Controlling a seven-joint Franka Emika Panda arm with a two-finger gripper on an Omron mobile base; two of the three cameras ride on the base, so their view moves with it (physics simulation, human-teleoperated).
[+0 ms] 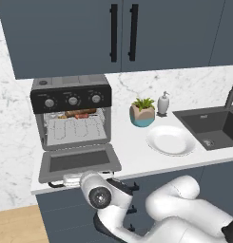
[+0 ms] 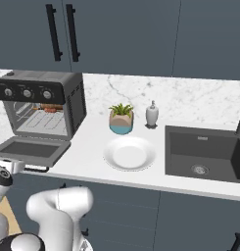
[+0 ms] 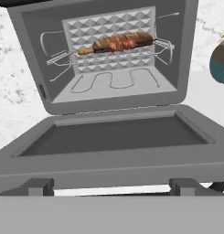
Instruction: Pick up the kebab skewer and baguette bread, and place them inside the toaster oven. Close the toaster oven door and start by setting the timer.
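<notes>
Jaws (image 1: 70, 179) spread open, arm low before the lowered toaster oven door (image 1: 80, 162).

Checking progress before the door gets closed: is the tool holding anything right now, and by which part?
Nothing is held. The kebab skewer already lies on the rack inside the toaster oven.

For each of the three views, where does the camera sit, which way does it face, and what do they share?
Left base view: behind the arm, left, facing the toaster oven, plate and sink.
Right base view: behind, right; same counter, arm at lower left.
Hand view: low at the counter edge, looking over the dropped toaster oven door at the kebab skewer.
Shared: the open oven.
</notes>
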